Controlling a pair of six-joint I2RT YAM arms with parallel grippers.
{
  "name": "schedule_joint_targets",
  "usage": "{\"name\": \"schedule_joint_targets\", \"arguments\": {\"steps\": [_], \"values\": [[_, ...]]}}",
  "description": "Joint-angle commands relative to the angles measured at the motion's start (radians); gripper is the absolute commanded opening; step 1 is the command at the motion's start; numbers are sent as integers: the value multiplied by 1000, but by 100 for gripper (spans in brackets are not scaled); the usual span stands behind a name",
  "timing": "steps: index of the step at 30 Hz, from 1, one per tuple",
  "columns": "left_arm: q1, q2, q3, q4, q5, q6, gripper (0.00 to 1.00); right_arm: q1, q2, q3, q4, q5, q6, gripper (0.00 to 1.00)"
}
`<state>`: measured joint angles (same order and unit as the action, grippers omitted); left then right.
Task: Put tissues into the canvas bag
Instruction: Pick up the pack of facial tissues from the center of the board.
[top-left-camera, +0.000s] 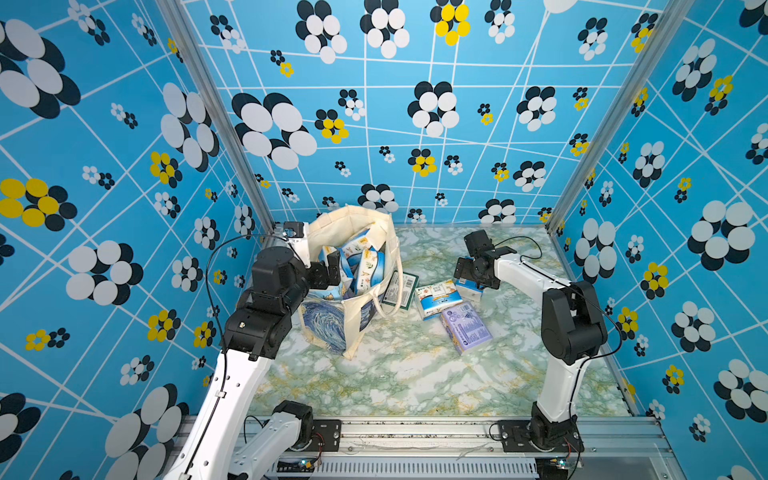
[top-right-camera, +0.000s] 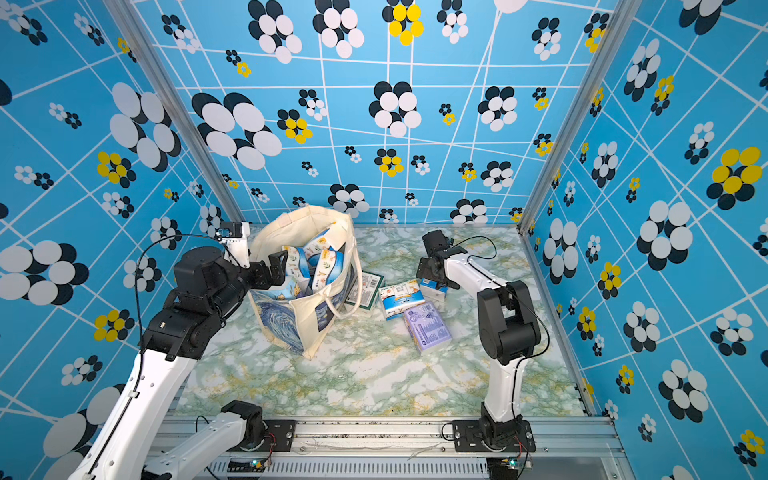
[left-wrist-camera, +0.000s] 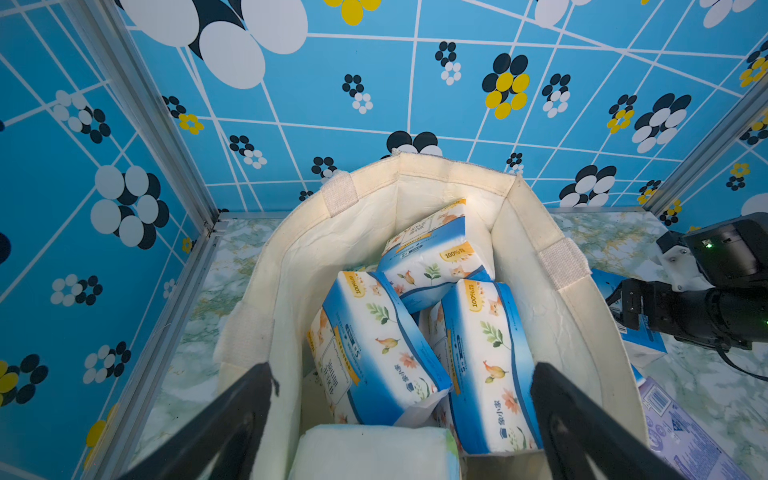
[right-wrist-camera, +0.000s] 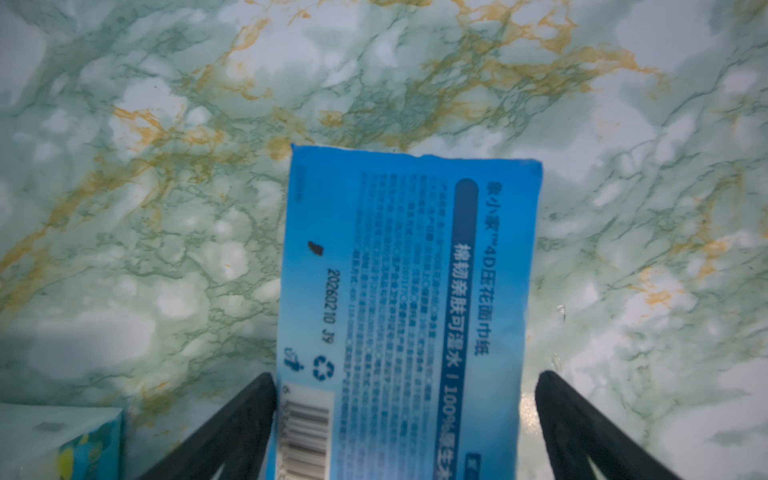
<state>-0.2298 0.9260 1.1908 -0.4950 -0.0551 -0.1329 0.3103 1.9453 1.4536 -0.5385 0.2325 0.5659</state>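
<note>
The canvas bag (top-left-camera: 328, 326) stands open at the back left of the marble table, and several blue-and-white tissues packs (top-left-camera: 362, 266) are piled inside it. My left gripper (top-left-camera: 332, 270) hangs open over the bag's near rim. In the left wrist view its fingers (left-wrist-camera: 249, 399) straddle the packs (left-wrist-camera: 374, 345), with a white pack (left-wrist-camera: 374, 451) just below. My right gripper (top-left-camera: 467, 276) is down on a blue pack (right-wrist-camera: 407, 270) lying flat on the table, open, with one finger on each side of it. More packs lie loose: a blue-and-white (top-left-camera: 438, 297), a lavender (top-left-camera: 467, 328) and a green-labelled (top-left-camera: 401, 291).
The bag's cream handle (top-left-camera: 384, 301) droops over the green-labelled pack. Flower-patterned blue walls (top-left-camera: 124, 208) close in the left, back and right sides. An aluminium rail (top-left-camera: 415, 432) with both arm bases runs along the front edge.
</note>
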Motion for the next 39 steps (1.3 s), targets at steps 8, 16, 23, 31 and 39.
{"name": "schedule_joint_targets", "arguments": {"steps": [8,16,23,31,39], "values": [[-5,-16,-12,-3,-19,17,100,-18,73,24,29,-42,22,99],[-5,13,0,-49,-59,26,99,-40,70,18,21,-48,-11,80],[3,15,9,-102,-127,31,100,-54,-53,3,-7,-96,-48,61],[38,4,13,-134,-218,-24,100,79,-336,55,69,-148,-209,60],[65,0,16,-151,-222,-61,100,304,-429,121,366,-375,-323,60]]}}
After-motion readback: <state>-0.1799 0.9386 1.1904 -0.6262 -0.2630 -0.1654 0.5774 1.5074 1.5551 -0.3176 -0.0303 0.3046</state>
